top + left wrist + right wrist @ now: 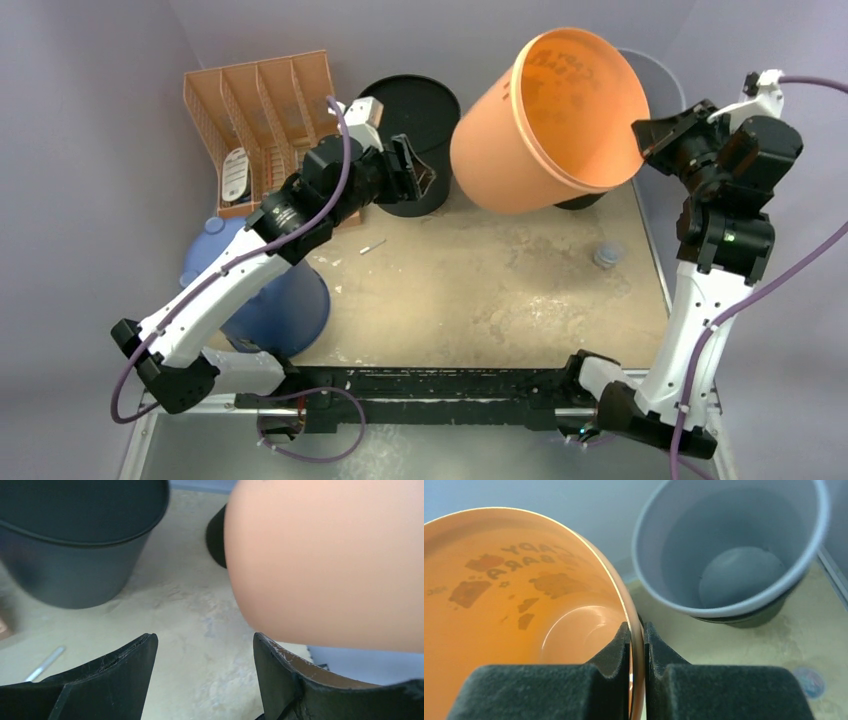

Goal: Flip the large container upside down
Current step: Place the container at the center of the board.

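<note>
The large orange container (545, 125) is tilted in the air at the back of the table, its open mouth facing up and right toward the camera. My right gripper (645, 140) is shut on its rim; in the right wrist view the fingers (621, 645) pinch the orange wall (524, 605) from inside and outside. My left gripper (415, 172) is open and empty, just left of the container's base. In the left wrist view its fingertips (142, 652) sit below the container's orange side (330, 565), the right one close under it.
A black bucket (412, 120) stands behind the left gripper. A grey bucket (734, 545) stands at the back right. An orange divided crate (262, 110) is at the back left, a blue container (270, 295) at the left. A small bottle cap (607, 254) and a thin stick (372, 246) lie on the table.
</note>
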Controlling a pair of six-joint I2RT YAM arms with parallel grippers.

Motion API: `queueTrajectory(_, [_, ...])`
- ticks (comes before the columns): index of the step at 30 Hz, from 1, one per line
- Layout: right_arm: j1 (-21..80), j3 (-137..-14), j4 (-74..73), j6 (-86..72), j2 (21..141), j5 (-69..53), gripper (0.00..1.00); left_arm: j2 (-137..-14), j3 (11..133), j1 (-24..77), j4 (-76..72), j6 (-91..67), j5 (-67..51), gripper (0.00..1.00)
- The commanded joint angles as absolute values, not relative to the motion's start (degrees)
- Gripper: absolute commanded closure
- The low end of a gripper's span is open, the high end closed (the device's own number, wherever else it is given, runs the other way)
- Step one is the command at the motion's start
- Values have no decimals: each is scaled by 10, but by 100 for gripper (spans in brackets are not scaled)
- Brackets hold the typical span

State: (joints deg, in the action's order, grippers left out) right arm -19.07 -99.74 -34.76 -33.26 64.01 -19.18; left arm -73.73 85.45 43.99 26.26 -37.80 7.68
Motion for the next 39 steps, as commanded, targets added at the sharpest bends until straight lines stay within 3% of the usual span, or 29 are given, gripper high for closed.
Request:
queueTrajectory(1, [-188, -956, -336, -323, 601, -175, 100, -716, 863, 437, 353, -345, 155, 30])
queueTrajectory(8, [-177, -918, -418, -242, 592, -82, 100, -708, 817, 381, 384, -341, 153, 29])
queueTrajectory(16, [-163, -777, -408, -223, 551, -112, 100, -720, 800, 321, 405, -337, 145, 29])
queueTrajectory(27, [76, -657, -327, -354, 543, 40, 100, -722, 821, 314, 400, -381, 154, 29])
queueTrajectory(39, [104, -593, -269, -350, 519, 87, 100, -713, 831, 313, 375, -406, 171, 29])
